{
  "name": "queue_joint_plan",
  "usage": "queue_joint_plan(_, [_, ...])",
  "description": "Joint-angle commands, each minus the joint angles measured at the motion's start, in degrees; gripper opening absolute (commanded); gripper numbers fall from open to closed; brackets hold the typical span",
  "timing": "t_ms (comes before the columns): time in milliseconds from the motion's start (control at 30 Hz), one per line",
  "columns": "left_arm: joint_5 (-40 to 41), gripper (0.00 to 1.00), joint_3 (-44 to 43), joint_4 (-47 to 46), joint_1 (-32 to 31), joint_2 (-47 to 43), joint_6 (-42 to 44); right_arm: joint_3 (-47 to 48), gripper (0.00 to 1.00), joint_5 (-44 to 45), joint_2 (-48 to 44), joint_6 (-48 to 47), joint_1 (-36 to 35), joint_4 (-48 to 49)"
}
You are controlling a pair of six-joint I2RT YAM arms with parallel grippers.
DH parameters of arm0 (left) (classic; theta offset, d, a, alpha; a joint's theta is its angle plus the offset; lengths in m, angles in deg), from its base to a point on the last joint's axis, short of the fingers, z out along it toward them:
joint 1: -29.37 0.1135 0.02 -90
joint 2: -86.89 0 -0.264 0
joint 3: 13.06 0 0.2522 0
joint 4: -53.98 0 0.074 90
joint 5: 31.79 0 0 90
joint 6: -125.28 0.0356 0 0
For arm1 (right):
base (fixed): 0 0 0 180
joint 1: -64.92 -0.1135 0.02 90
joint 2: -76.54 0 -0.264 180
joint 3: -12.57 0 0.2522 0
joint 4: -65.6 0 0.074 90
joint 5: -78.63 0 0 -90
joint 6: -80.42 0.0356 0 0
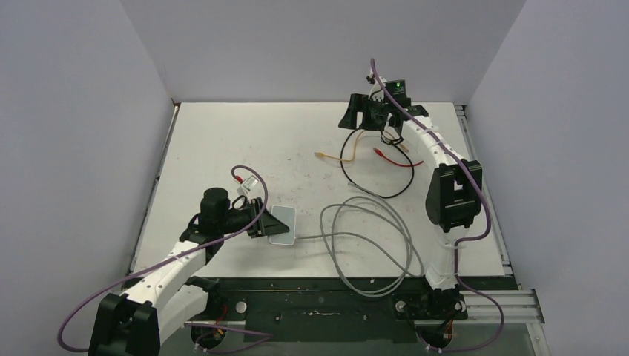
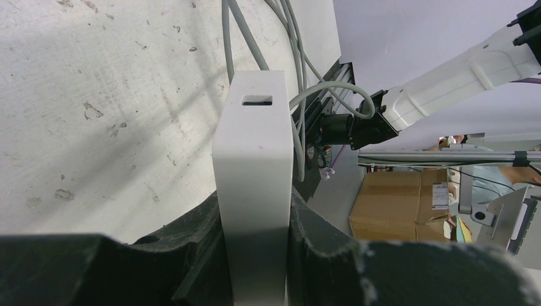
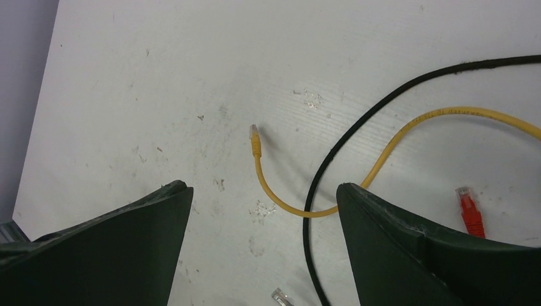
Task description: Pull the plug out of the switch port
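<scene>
One claw is at work: the left claw (image 1: 262, 219) clamps the switch (image 1: 284, 225) at the desk's (image 1: 222, 148) 8 o'clock, while the right claw (image 3: 263, 191) gapes at 1 o'clock. The bracing step looks done. Next, the right likely must grip the grey cable (image 1: 311, 236) beside the switch.

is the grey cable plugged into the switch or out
Looks plugged in: from above, the grey cable runs right up to the edge of the switch. The socket itself is hidden in every view.

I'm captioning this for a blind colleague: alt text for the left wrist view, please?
The left gripper clamps the switch, a pale box with its narrow side toward the camera, between black fingers. Grey cables run over the scuffed white table beyond it.
</scene>
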Motion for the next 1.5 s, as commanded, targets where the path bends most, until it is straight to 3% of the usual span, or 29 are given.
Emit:
queue_joint_plan(0, [-0.4, 0.00, -3.3, -3.0, 0.3, 0.1, 1.3, -3.9, 0.86, -2.8, -4.8, 0.6, -0.5, 2.5])
queue_joint_plan(767, [-2.4, 0.00, -9.0, -3.6, 1.5, 5.8, 3.0, -32.7, 0.91, -13.3, -25.4, 3.7, -1.9, 5.2])
queue_joint_plan(1233, [-3.7, 0.00, -5.4, -16.8, 1.6, 6.9, -5.0, -42.7, 0.94, -25.6, -31.5, 5.4, -4.0, 12.7])
queue_joint_plan(1467, [-5.5, 0.00, -3.4, -26.7, 1.6, 7.9, -10.8, -41.7, 0.94, -30.3, -31.0, 5.8, -8.0, 14.8])
